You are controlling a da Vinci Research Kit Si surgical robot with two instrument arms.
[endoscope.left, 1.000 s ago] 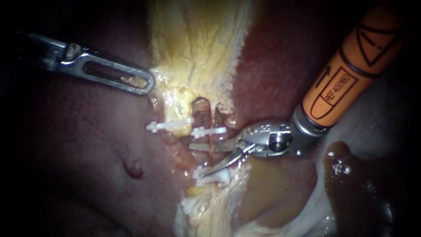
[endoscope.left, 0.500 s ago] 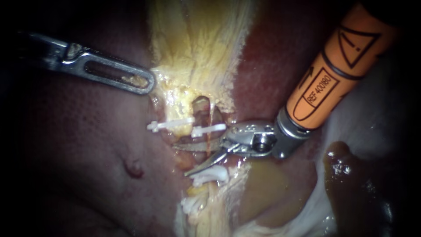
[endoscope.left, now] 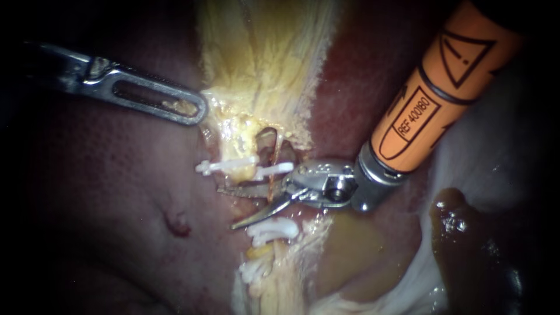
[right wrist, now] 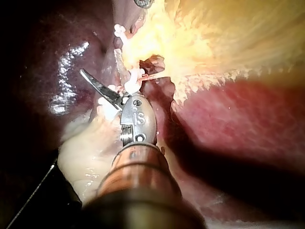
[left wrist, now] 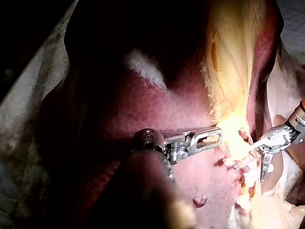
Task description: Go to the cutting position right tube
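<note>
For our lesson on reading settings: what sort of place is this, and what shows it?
Probably a surgical practice bench: the left instrument and right instrument work on a liver with cloth beside it, and white clips sit on tubes.

A pale, stained cloth carries it all; you see it well off to the side of your left instrument. Directly on it lies the dark red liver, spreading under that instrument.

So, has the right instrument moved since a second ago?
Yes. The right instrument slid left; its open blades now reach further under the upper white clips, which stayed put.
</note>
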